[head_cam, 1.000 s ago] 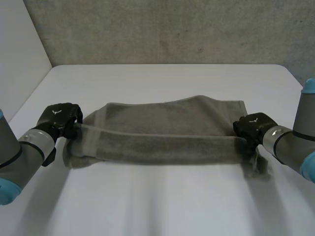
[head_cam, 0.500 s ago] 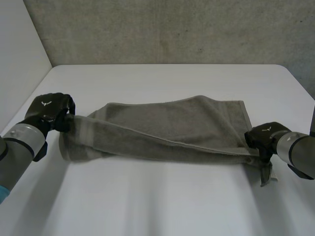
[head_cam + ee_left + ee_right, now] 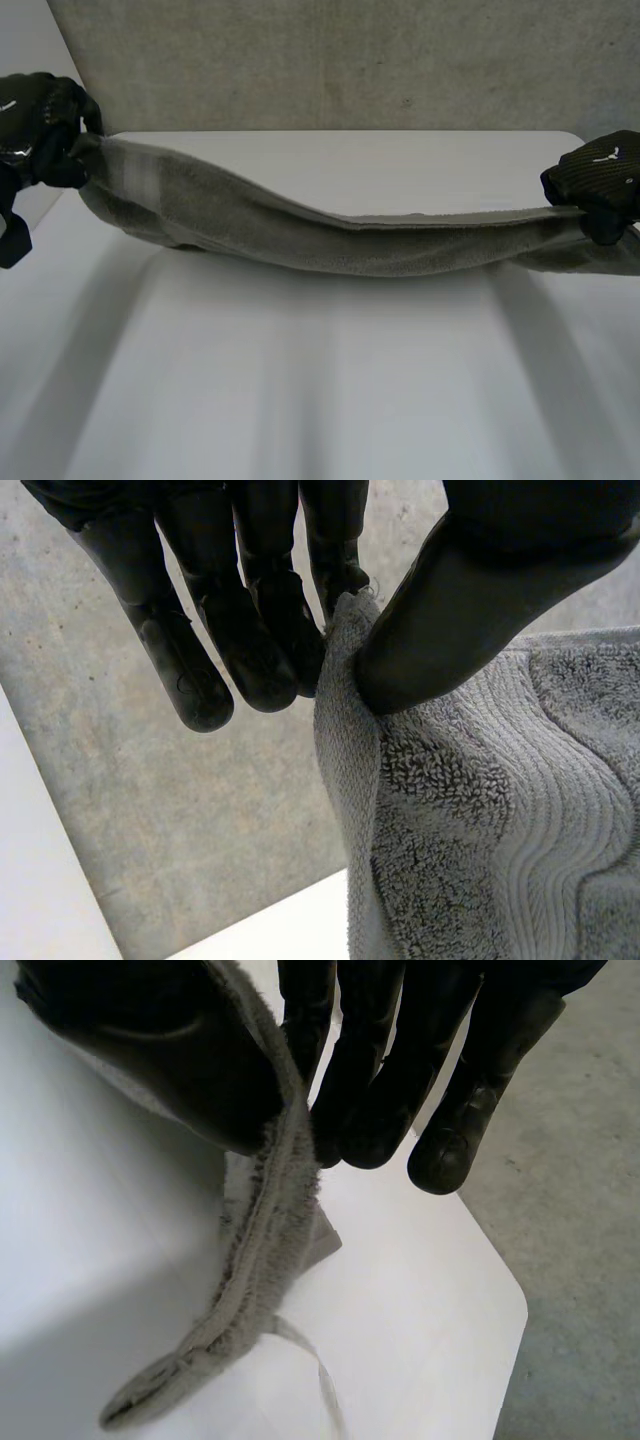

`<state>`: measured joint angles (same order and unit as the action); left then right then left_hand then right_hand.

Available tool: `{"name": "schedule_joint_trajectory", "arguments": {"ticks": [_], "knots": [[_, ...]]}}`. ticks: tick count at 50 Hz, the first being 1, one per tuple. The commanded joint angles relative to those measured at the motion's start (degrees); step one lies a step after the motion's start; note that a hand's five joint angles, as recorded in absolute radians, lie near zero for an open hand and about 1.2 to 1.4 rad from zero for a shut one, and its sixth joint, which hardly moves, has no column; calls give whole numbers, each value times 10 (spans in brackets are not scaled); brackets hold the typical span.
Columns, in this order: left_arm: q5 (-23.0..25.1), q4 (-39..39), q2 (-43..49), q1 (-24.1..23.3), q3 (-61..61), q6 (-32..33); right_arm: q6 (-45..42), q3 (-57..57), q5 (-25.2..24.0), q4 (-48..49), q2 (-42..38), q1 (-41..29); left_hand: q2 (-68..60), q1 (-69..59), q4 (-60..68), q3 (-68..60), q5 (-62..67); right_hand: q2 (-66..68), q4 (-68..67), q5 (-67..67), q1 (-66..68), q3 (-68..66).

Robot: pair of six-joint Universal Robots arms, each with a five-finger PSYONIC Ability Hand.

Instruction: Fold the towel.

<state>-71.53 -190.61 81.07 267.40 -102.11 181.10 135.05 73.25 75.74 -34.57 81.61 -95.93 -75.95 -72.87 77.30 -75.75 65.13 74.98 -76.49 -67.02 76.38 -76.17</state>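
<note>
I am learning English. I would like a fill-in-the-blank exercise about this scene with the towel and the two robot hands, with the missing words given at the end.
1. The grey towel is stretched between the hands over the ____ table.
2. The left hand pinches one end of it between its fingers and its ____.
3. The right hand is shut on the other end, not ____.

Missing words: white; thumb; open.
</note>
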Motion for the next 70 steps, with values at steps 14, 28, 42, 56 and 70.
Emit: {"name": "schedule_joint_trajectory", "arguments": {"ticks": [14,28,42,56,70], "knots": [[-47,24,361,-65,332,27,-67,-186,67,314,-229,-88,-40,-71,27,-43,49,50,-35,-30,36,-38],[-110,-184,380,-78,469,-77,55,-203,60,490,-242,-88,-40,-71,27,-43,49,50,-35,-30,36,-38],[-63,-191,416,-73,225,-61,57,-36,48,424,-273,-80,-40,-71,27,-43,49,50,-35,-30,36,-38],[37,-186,168,29,-8,14,113,117,-27,276,-15,-7,-40,-71,27,-43,49,50,-35,-30,36,-38],[99,-200,191,59,-50,7,107,56,-76,251,-107,14,-40,-71,27,-43,49,50,-35,-30,36,-38]]}}
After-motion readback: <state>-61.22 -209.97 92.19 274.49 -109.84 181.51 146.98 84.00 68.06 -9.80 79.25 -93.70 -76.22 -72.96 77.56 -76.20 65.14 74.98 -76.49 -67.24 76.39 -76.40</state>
